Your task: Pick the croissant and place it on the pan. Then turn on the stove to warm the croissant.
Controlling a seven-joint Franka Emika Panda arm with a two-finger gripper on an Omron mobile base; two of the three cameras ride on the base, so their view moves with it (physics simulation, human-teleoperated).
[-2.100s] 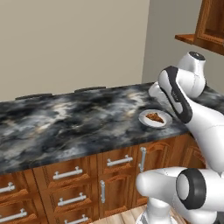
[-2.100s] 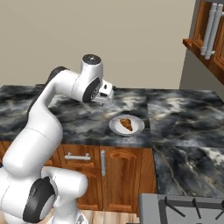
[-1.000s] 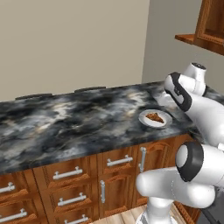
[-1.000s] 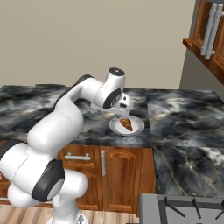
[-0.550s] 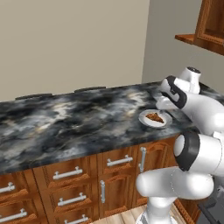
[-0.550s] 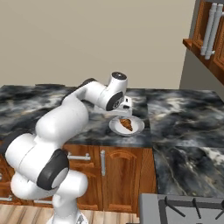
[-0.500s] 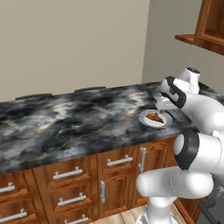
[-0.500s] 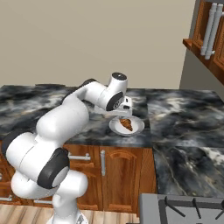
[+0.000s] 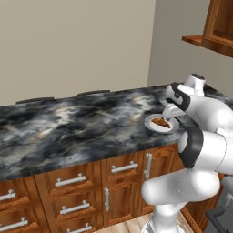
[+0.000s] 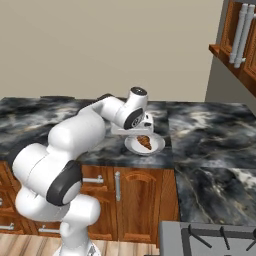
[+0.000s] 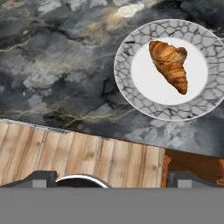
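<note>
Croissant (image 11: 169, 64), upper right of the hand view, on a white plate (image 11: 148, 103) on the marble counter (image 11: 57, 65); jaws apart; likely light, flaky, best pinched gently across its thick middle.

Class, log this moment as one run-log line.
phase: approach | small orange-brown croissant: on round white plate | jaws: open, empty

Even, bright, sharp rendered light
</note>
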